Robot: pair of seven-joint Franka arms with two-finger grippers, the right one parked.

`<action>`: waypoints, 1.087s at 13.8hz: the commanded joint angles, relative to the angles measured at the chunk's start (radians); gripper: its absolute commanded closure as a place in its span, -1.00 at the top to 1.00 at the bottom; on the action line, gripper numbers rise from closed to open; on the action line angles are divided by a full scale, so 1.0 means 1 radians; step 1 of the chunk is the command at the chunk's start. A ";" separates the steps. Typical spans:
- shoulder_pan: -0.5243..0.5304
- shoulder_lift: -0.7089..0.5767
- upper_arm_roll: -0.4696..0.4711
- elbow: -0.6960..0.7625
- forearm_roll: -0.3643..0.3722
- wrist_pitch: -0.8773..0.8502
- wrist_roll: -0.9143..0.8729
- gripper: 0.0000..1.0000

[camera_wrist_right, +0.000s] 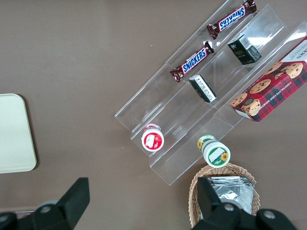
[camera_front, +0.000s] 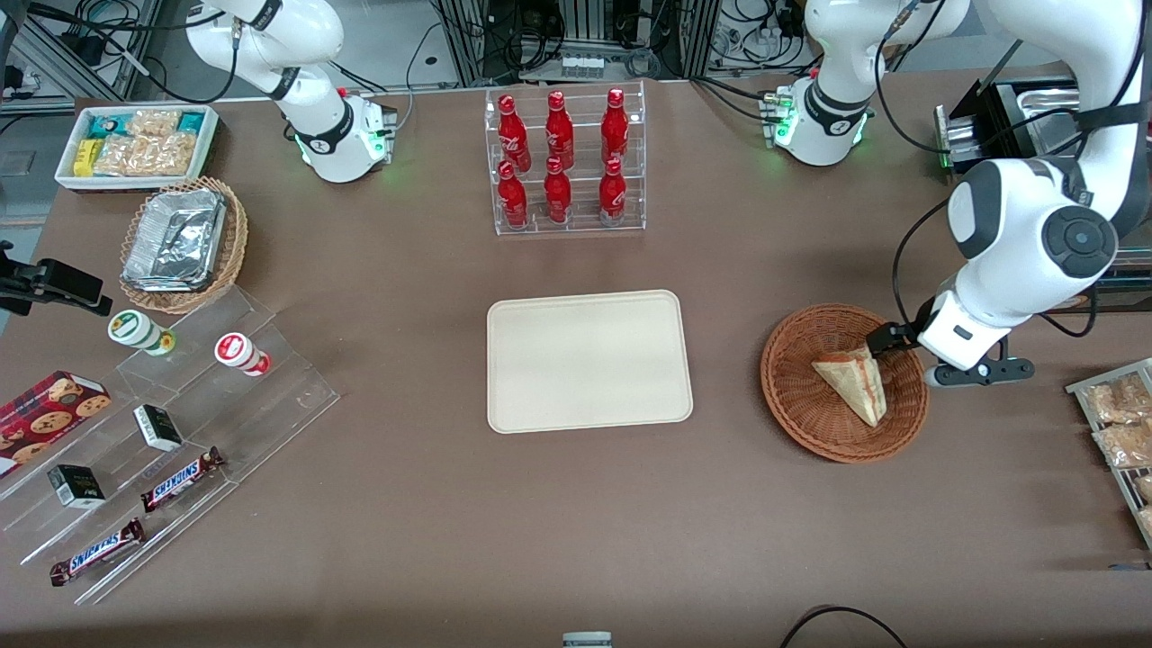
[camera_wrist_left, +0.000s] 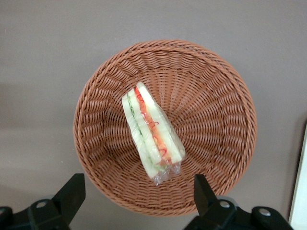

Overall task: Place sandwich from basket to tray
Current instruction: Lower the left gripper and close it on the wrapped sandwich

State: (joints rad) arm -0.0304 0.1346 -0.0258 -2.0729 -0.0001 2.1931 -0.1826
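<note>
Sandwich (camera_front: pixel 853 387) lying wrapped in the round wicker basket (camera_front: pixel 792 396) at right of the front frame, gripper (camera_wrist_left: pixel 135 194) poised above it with fingers spread wide and empty, cream tray (camera_front: pixel 589 360) bare at centre, red bottles (camera_front: pixel 561 157) racked toward the top.

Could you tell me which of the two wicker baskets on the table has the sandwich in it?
The reddish-brown basket under the open claw holds the sandwich; the lighter tan basket holds foil trays.
</note>
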 commanded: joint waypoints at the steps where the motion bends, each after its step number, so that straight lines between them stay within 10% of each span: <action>1: -0.011 0.017 -0.002 -0.012 0.005 0.052 -0.145 1.00; 7: -0.026 0.039 -0.003 -0.116 0.005 0.249 -0.568 1.00; 15: -0.031 0.102 -0.003 -0.113 0.003 0.275 -0.614 1.00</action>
State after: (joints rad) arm -0.0560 0.2185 -0.0312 -2.1845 0.0000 2.4434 -0.7729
